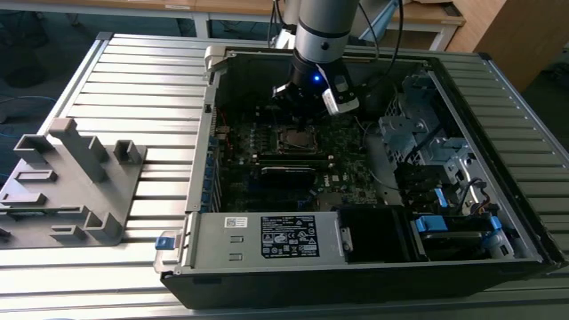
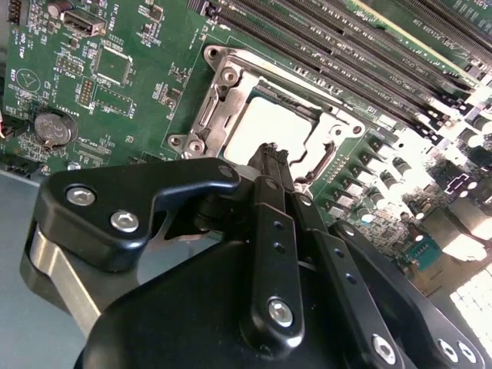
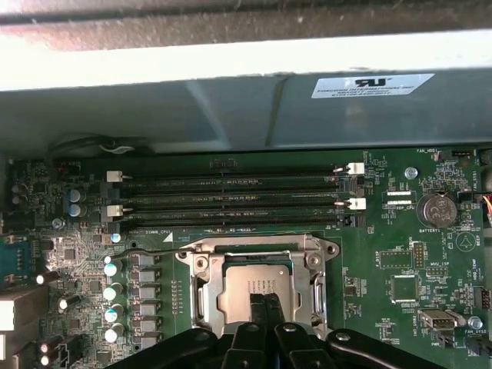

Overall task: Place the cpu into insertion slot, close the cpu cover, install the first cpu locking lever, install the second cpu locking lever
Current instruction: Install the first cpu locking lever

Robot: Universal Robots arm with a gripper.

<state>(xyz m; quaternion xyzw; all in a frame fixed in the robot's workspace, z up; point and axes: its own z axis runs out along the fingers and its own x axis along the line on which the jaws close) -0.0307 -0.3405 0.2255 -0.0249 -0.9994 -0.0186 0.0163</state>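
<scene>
The cpu [image 3: 240, 286] [image 2: 260, 123] lies flat in the insertion slot [image 1: 298, 139] on the motherboard [image 3: 400, 261]. The silver cpu cover [image 3: 254, 247] [image 2: 231, 86] lies down around it, framing its dull metal face. My gripper [image 3: 265, 298] [image 2: 274, 154] [image 1: 300, 121] hangs just above the socket's edge. Its two black fingers [image 3: 257, 304] are pressed together, shut, with nothing seen between them. The gripper body hides the near side of the socket in both wrist views. I cannot make out how the locking levers stand.
Long black memory slots [image 3: 231, 200] run beside the socket. A coin battery [image 3: 441, 207] sits on the board. The labelled power-supply box [image 1: 266, 237] and drive cages [image 1: 427, 133] crowd the case. A grey fixture [image 1: 71, 180] stands on the slatted table at the exterior view's left.
</scene>
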